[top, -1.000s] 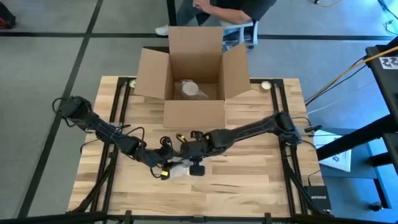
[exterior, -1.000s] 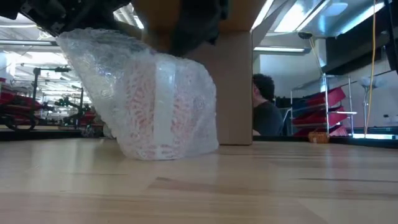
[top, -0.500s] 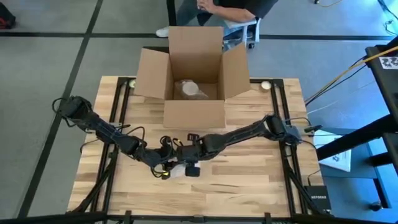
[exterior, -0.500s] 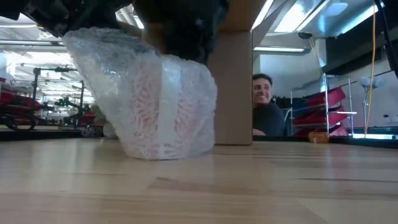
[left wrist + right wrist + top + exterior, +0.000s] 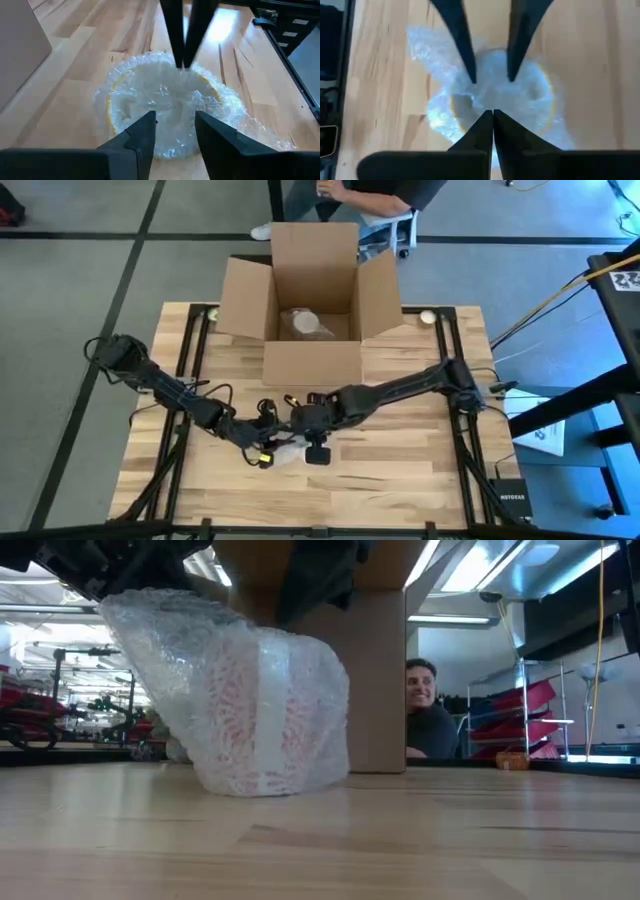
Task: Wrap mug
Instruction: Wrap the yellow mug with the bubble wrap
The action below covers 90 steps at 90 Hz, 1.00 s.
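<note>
Right jaws first: they were pressed together, tips down on the bubble wrap (image 5: 485, 107) right where it dips into the mouth of the mug (image 5: 165, 105). Couldn't tell if any film was actually caught between them. My left jaws were spread, hanging just over the same bundle from the other side, gripping nothing.

Progress-wise, I'd call it mostly done. The mug sat in the lower centre of the high view, on the worktop (image 5: 400, 470), covered all round. From table height it looked like a lumpy, cloudy parcel with a pale strip running down its side, resting flat on the wood. What looked left to me was stuffing the loose top in; a flap of wrap was sticking up and out to the side, clear of the wood.

Mug itself: yellow rim showing faintly through the bubbles, upright, open end up.

Further out, an open cardboard box (image 5: 312, 290) stood at the top centre with another wrapped lump (image 5: 305, 323) inside.
</note>
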### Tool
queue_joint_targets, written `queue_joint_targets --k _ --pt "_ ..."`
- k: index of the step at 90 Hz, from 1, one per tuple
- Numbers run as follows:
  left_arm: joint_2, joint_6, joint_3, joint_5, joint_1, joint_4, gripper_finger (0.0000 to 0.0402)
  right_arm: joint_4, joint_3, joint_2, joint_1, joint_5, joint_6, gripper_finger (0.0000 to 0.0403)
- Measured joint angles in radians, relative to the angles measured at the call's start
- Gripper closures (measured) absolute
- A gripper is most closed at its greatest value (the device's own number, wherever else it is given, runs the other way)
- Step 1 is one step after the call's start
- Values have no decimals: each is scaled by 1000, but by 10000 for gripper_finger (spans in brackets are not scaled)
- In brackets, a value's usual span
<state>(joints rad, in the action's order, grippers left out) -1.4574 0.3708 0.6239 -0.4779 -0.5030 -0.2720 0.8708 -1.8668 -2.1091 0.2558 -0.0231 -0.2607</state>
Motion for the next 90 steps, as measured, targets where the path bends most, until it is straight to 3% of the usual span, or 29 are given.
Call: queue_joint_targets --k 31,49,70,90 --pt "0 -1 0 4 0 -3 279 -50 -6 -114 -1 41 15 403" --pt "0 -4 0 4 1 -2 279 -55 0 -87 -1 64 31 403" --pt "0 -4 0 0 0 1 279 -30 0 29 -1 60 18 403" --pt "0 -3 0 0 1 0 279 -123 0 -1 -1 86 32 403"
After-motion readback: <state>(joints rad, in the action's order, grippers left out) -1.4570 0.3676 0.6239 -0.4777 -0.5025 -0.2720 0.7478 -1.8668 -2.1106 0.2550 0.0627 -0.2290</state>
